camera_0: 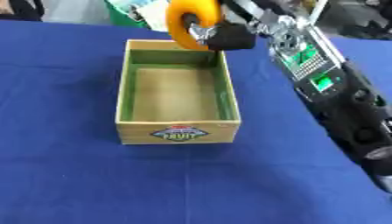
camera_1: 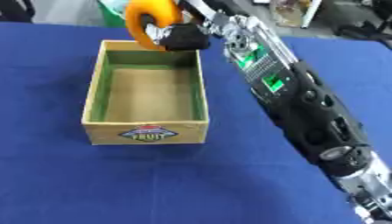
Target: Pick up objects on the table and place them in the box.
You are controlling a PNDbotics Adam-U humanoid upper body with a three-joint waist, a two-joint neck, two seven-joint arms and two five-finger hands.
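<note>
An orange ring-shaped object (camera_0: pixel 183 19) hangs in the air over the far rim of the wooden box (camera_0: pixel 177 130). My right hand (camera_0: pixel 222 34) is shut on it, with fingers through and around the ring, and the arm reaches in from the lower right. The box has a green-lined inside and a fruit label on its near wall; its floor shows nothing in it. My left hand does not show in either view.
The box stands on a blue tablecloth (camera_0: pixel 69 175). My right forearm (camera_1: pixel 299 100) crosses the right side of the table. Cluttered items lie beyond the table's far edge.
</note>
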